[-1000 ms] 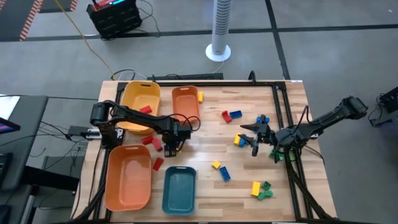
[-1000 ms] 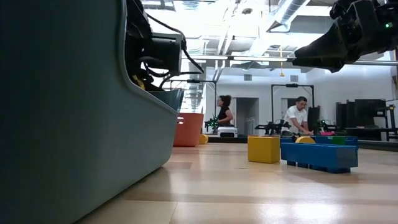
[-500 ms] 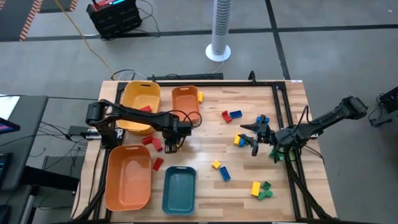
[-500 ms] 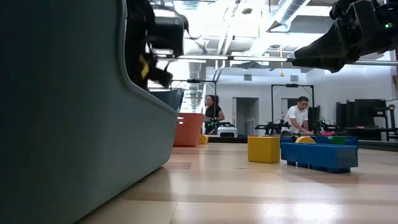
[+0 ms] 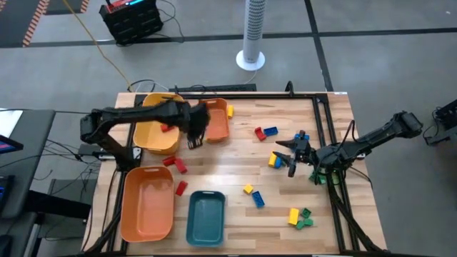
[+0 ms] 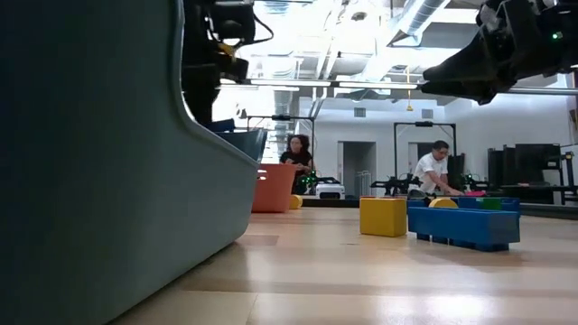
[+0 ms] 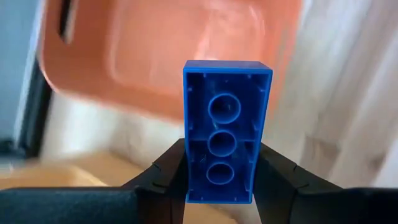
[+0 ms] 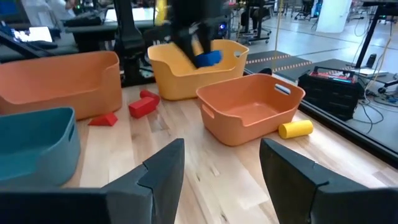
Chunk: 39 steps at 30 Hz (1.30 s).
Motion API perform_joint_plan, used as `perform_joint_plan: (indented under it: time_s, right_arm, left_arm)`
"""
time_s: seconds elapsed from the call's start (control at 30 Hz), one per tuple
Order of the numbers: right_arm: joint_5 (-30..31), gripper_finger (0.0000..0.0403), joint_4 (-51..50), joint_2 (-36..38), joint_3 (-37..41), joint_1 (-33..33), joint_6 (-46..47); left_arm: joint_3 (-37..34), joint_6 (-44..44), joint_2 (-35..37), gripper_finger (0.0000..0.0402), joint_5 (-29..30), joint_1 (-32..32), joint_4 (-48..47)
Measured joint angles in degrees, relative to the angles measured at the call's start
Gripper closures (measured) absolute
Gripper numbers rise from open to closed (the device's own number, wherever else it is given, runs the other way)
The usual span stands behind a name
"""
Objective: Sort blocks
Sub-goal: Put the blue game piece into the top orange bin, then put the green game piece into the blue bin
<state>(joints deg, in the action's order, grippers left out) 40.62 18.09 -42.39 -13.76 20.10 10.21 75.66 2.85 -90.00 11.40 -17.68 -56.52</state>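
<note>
Step in hand: transport. The left gripper (image 7: 217, 180) clamps a blue brick (image 7: 227, 130) by its long sides, hollow underside facing the wrist camera, three round tubes visible inside. In the high view the left gripper (image 5: 195, 128) hangs raised between the yellow tray (image 5: 151, 118) and the small orange tray (image 5: 216, 127); the wrist view shows the orange tray (image 7: 186, 56) just beyond the brick.

Next move, as judged: pick the destination tray, centre the brick over it, then part the fingers.

The right gripper (image 8: 221, 168) waits over the right half of the bench (image 5: 235, 168), jaws wide, nothing held.

Materials: bricks are glossy hard plastic; trays are smooth, round-cornered moulded tubs with slot handles; bench is pale wood planking. Loose bricks (image 5: 270, 131) remain scattered on the bench.
</note>
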Motion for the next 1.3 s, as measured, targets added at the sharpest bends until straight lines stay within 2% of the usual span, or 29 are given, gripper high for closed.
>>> perform_joint_plan:
  time_s: [0.33,0.5,0.63,0.87,0.93,1.03,1.1,1.2,1.3]
  right_arm:
    - [0.0,0.018,1.7,-4.7,0.0,0.0,0.3]
    - [0.0,0.018,1.8,-4.9,0.0,0.1,0.2]
    - [0.0,0.018,1.5,-4.9,0.0,0.1,-0.1]
    - [0.0,0.018,0.4,-4.9,0.0,0.1,-0.2]
    - [0.0,0.018,0.5,-4.9,0.0,0.0,-0.2]
    - [0.0,0.018,0.5,-4.9,0.0,0.0,-0.4]
    - [0.0,0.018,0.4,-4.9,0.0,0.0,-0.4]
    - [0.0,0.018,0.4,-4.9,0.0,0.0,-0.3]
    - [0.0,0.018,0.1,-4.9,0.0,0.0,-0.1]
  left_arm:
    - [19.8,12.6,-19.2,0.0274,-1.0,-8.1,-5.6]
    - [24.6,15.1,-27.7,0.0274,-1.0,-11.7,-5.9]
    - [25.9,16.4,-32.1,0.0274,-1.0,-13.1,-6.2]
    - [25.9,17.5,-35.0,0.0274,-0.6,-12.1,-7.7]
    - [25.9,17.8,-34.9,0.0245,-0.4,-11.7,-7.0]
    - [25.9,17.9,-34.9,0.0176,-0.3,-11.6,-7.5]
    - [25.9,17.7,-34.9,0.015,-0.3,-11.6,-8.2]
    - [25.9,17.7,-34.4,0.0142,-0.2,-11.4,-8.3]
    - [25.9,18.4,-32.1,0.0151,0.0,-10.5,-7.5]
